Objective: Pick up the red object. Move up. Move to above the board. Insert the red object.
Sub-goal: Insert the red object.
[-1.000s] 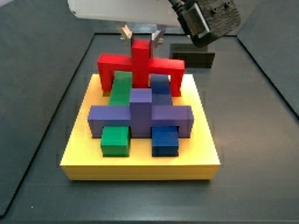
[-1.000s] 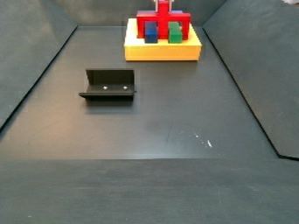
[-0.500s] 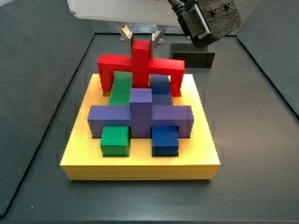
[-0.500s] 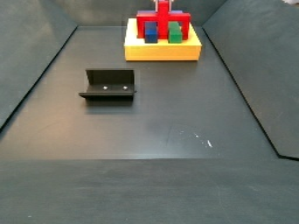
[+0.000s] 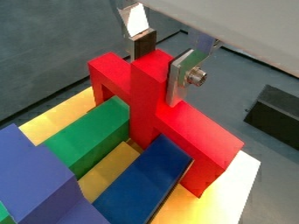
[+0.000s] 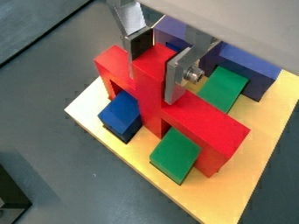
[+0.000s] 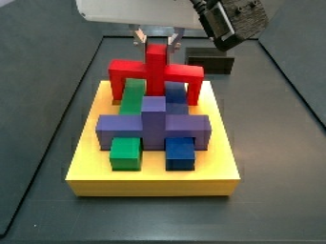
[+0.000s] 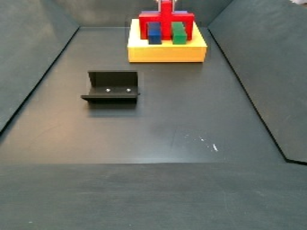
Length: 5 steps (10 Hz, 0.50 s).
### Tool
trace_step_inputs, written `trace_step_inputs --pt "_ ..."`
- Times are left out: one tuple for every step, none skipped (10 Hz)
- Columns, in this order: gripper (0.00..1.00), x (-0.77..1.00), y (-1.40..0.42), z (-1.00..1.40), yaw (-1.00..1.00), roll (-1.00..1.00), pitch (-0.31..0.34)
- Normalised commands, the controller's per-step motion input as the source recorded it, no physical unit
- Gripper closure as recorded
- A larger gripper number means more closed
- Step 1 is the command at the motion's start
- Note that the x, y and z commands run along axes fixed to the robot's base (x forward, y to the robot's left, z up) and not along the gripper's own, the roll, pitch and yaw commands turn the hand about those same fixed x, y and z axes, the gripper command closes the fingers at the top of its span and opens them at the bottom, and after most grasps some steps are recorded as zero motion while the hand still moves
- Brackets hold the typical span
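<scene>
The red object (image 7: pixel 152 71), an arch with an upright stem, stands on the far end of the yellow board (image 7: pixel 152 179), its legs straddling a green bar (image 7: pixel 132 93) and a blue bar (image 7: pixel 176 93). It shows in both wrist views (image 5: pixel 176 122) (image 6: pixel 193 122) and small in a side view (image 8: pixel 166 20). My gripper (image 7: pixel 155 40) is directly above it, with the silver fingers pressed on either side of the stem (image 5: pixel 162 70) (image 6: pixel 156 68). It looks shut on the red object.
A purple cross piece (image 7: pixel 152 124), a green block (image 7: pixel 125 151) and a blue block (image 7: pixel 181 152) fill the near part of the board. The fixture (image 8: pixel 111 87) stands on the dark floor away from the board (image 8: pixel 166 54). Low walls edge the floor.
Almost nothing. The gripper and its wrist hardware have shifted very slightly; the red object has shifted slightly with them.
</scene>
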Motion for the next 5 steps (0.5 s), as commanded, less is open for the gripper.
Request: trace_step_inputs --pt "1.00 0.03 0.00 0.00 0.01 -0.24 0.009" --pt "1.00 0.00 0.00 0.00 0.00 -0.20 0.000" --pt "1.00 0.00 0.00 -0.03 0.00 -0.16 0.000" --pt "1.00 -0.13 0.06 -0.19 0.00 -0.11 -0.027" --pt "1.00 -0.18 0.07 -0.20 -0.03 -0.02 -0.027"
